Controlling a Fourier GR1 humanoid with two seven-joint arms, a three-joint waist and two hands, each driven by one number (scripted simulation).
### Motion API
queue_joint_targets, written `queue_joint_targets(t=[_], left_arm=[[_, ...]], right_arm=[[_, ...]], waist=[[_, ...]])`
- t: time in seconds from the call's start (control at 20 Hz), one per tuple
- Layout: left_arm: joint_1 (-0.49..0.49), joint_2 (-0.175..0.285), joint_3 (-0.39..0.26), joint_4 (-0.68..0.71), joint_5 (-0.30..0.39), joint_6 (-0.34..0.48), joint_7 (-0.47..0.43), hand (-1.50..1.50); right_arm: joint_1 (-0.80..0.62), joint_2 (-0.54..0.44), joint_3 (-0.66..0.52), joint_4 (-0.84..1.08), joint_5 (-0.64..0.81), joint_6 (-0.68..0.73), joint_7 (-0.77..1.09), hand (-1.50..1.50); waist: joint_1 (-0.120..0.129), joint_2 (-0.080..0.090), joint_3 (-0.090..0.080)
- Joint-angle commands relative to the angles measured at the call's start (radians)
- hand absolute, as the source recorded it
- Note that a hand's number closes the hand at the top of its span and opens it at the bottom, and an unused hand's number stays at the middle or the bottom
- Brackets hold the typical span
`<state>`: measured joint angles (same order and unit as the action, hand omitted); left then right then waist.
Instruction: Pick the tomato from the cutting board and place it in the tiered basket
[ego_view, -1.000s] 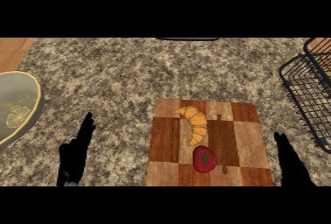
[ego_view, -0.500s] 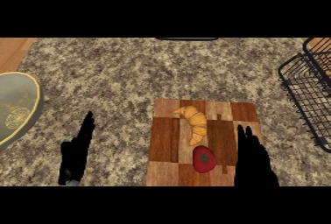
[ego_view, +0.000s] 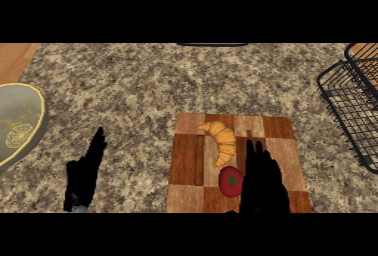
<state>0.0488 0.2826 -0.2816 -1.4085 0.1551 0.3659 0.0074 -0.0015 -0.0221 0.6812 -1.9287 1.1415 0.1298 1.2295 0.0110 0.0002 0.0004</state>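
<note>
tomato (ego_view: 231, 181) on cutting board (ego_view: 198, 160), just left of right hand (ego_view: 262, 180)

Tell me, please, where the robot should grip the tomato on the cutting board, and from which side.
Probably round its middle, from the right: the tomato is small and round, the open right hand is just beside it there, and the croissant lies close on its far side.

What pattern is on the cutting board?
The cutting board has light and dark brown wood blocks, seen best in the head view.
</note>
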Motion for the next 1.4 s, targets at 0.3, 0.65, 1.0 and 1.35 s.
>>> queue_joint_targets(t=[0.3, 0.65, 1.0, 1.35], left_arm=[[-0.029, -0.015, 0.011, 0.009, 0.0, -0.004, 0.033, 0.0], [-0.014, -0.026, 0.022, 0.057, -0.006, -0.021, -0.015, 0.0], [-0.015, -0.033, 0.037, 0.079, -0.01, -0.027, -0.041, 0.0], [0.068, -0.02, 0.031, -0.007, -0.008, -0.036, -0.031, 0.0]], right_arm=[[-0.091, 0.021, -0.102, 0.114, -0.14, 0.128, 0.24, -1.5], [-0.133, 0.021, -0.115, 0.149, -0.185, 0.116, 0.257, -1.5], [-0.11, 0.021, -0.087, 0.232, -0.24, 0.057, 0.254, -1.5], [-0.07, 0.021, -0.155, 0.237, -0.254, 0.073, 0.196, -1.5]], waist=[[-0.004, 0.003, -0.001], [-0.008, 0.002, -0.002], [-0.007, 0.003, -0.002], [-0.004, -0.001, -0.001]])
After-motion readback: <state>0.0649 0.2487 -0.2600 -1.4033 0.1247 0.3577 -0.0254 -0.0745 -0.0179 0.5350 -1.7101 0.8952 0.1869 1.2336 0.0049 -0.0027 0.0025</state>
